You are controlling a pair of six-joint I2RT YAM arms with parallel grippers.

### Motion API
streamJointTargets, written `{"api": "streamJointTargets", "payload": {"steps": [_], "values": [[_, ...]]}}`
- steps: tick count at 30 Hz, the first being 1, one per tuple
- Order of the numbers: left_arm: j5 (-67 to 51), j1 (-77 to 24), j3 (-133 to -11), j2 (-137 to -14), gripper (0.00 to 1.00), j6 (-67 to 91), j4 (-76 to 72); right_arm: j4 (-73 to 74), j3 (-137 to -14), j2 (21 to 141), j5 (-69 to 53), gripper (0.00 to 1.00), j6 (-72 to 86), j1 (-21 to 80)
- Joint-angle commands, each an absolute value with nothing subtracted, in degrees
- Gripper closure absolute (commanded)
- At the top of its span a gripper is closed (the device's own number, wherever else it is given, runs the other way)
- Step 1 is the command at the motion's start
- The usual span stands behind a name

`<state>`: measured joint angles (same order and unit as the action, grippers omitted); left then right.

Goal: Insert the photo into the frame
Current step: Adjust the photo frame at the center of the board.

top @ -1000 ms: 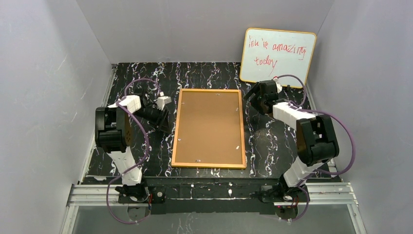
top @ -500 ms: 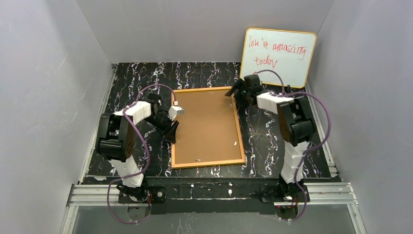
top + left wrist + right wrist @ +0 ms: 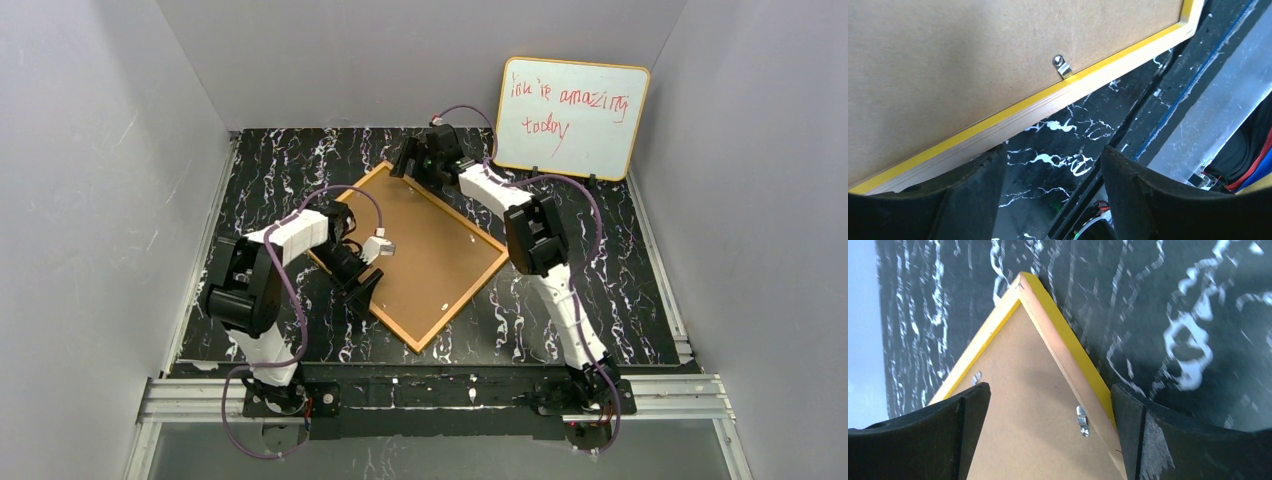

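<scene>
Frame (image 3: 462,300) rim yellow-orange; backing board (image 3: 430,260) brown; table (image 3: 290,160) black, white veining; whiteboard (image 3: 570,115) white, red writing.

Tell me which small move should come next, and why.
Probably bring the open right claw onto the metal clip near the corner of the frame and swivel it aside; the frame lies back up, clips holding the brown backing board in.

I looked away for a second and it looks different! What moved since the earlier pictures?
The frame, lying back up, turned counterclockwise in the top view, from straight to diagonal. The right gripper swung left with the frame's far corner, which now sits between its open fingers. The left gripper moved in to the frame's near-left edge, also open. Neither is clamped on it. The whiteboard stayed leaning at the back.
</scene>
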<state>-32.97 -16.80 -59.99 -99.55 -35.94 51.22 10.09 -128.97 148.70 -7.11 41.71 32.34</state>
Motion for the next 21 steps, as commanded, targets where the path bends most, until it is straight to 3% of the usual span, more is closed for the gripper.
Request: {"api": "streamJointTargets", "payload": {"steps": [1, 9, 15, 21], "values": [[-36.5, -16.8, -65.1, -95.1, 0.28, -42.9, 53.4, 15.5, -119.4, 136.6, -11.1, 0.01, 39.2, 31.6], [-31.3, -10.0, -77.2, -93.8, 0.21, -48.0, 59.8, 14.7, -98.3, 114.1, -3.8, 0.01, 35.8, 26.1], [-26.2, 3.2, -92.3, -107.1, 0.25, -34.8, 43.9, 19.1, -79.7, 97.2, -2.7, 0.01, 39.4, 24.7], [-20.5, 7.4, -103.7, -121.1, 0.33, -26.2, 35.3, 22.1, -59.5, 79.4, -10.2, 0.01, 41.5, 24.1]]}}
